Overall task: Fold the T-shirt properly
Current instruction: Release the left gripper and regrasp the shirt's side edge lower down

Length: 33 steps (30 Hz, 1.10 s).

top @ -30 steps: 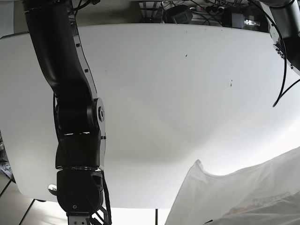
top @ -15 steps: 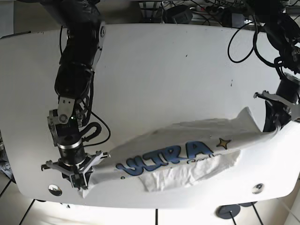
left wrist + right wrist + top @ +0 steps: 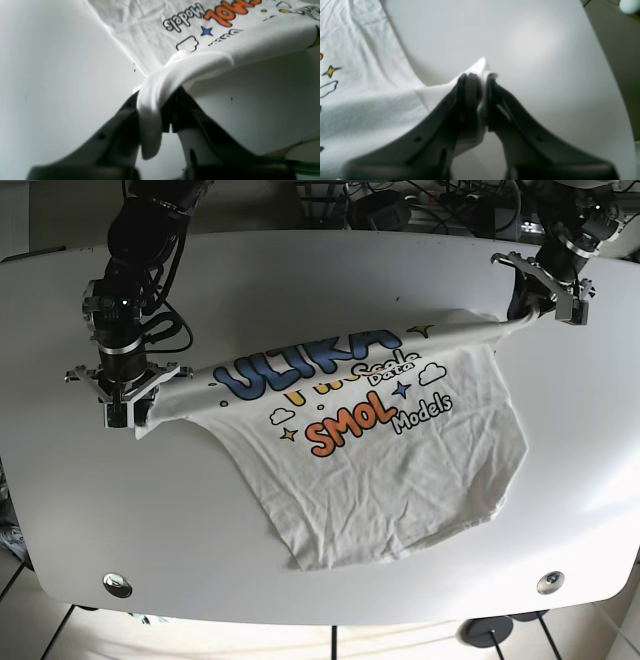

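Observation:
The white T-shirt [image 3: 400, 460] lies print up on the white table [image 3: 300, 280], its blue, orange and yellow lettering showing. Its far edge is stretched between my two grippers and its body trails toward the front. My left gripper [image 3: 527, 308] is at the right rear, shut on a bunched corner of the shirt. In the left wrist view the gripper [image 3: 160, 110] pinches a white fold of the T-shirt [image 3: 225, 22]. My right gripper [image 3: 140, 415] is at the left, shut on the other corner. The right wrist view shows the gripper [image 3: 482, 95] clamping the shirt's [image 3: 365, 100] edge.
Cables and boxes [image 3: 400, 210] crowd the table's far edge. Two round metal fittings [image 3: 117, 584] [image 3: 548, 582] sit near the front corners. The floor shows beyond the table's edge in the right wrist view [image 3: 627, 62].
Both grippers have carried the shirt from near the table's front edge toward the back. The shirt has opened out, and more of the print now shows.

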Each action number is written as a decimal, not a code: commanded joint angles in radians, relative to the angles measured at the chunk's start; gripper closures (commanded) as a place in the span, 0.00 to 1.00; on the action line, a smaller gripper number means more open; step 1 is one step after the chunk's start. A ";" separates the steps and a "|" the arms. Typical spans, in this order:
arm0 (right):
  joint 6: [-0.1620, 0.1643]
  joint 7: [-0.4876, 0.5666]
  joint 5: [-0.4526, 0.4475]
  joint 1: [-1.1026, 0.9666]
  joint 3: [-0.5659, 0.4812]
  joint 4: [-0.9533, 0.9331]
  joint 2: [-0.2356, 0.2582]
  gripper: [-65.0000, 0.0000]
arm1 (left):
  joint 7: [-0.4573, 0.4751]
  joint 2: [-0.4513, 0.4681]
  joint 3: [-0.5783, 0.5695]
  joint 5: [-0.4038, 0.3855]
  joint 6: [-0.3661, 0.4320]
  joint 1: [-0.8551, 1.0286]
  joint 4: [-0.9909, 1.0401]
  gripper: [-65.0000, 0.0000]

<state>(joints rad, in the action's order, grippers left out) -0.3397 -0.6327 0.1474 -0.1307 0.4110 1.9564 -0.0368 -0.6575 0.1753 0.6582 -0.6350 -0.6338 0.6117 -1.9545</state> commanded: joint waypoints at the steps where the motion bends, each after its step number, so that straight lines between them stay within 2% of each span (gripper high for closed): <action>1: 0.023 0.030 -0.021 -0.019 0.004 0.024 0.008 0.97 | 0.025 0.014 0.013 0.010 0.009 0.029 -0.016 1.00; 5: 0.024 0.030 -0.033 -0.073 0.004 0.024 -0.005 0.97 | 0.021 0.017 0.008 0.022 0.009 0.069 -0.016 1.00; 6: 0.024 0.030 -0.038 -0.077 0.006 0.024 -0.013 0.97 | 0.021 0.017 0.008 0.022 0.009 0.078 -0.016 0.94; 11: 0.021 0.030 -0.042 -0.091 0.006 0.024 -0.041 0.97 | 0.021 0.017 0.048 0.024 0.010 0.093 -0.015 0.26; 12: 0.021 0.030 -0.042 -0.091 0.006 0.024 -0.047 0.97 | 0.021 0.017 0.065 0.024 0.010 0.095 -0.013 0.21; 15: 0.021 0.030 -0.042 -0.091 0.006 0.024 -0.048 0.97 | 0.021 0.025 0.110 0.017 -0.037 0.113 -0.018 0.21; 17: 0.021 0.030 -0.042 -0.091 0.006 0.022 -0.048 0.97 | 0.021 0.034 0.196 0.016 -0.064 0.106 -0.016 0.21; 22: 0.020 0.030 -0.042 -0.090 0.004 0.019 -0.048 0.97 | 0.021 0.040 0.257 0.034 -0.064 -0.102 -0.013 0.21; 24: 0.020 0.030 -0.042 -0.085 0.002 0.019 -0.048 0.97 | 0.021 0.053 0.209 0.114 -0.064 -0.204 -0.013 0.21; 28: 0.020 0.030 -0.042 -0.082 -0.001 0.019 -0.048 0.97 | 0.021 0.053 0.084 0.343 -0.064 -0.407 0.065 0.21; 33: 0.020 0.030 -0.044 -0.080 -0.001 0.018 -0.048 0.97 | 0.026 0.053 0.027 0.485 -0.064 -0.666 0.340 0.21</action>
<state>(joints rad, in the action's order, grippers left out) -0.3214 -0.6296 0.1062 -0.2192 0.4076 1.9553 -0.0898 -0.6590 0.2115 0.6834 -0.1295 -0.7029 -0.0452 -1.5909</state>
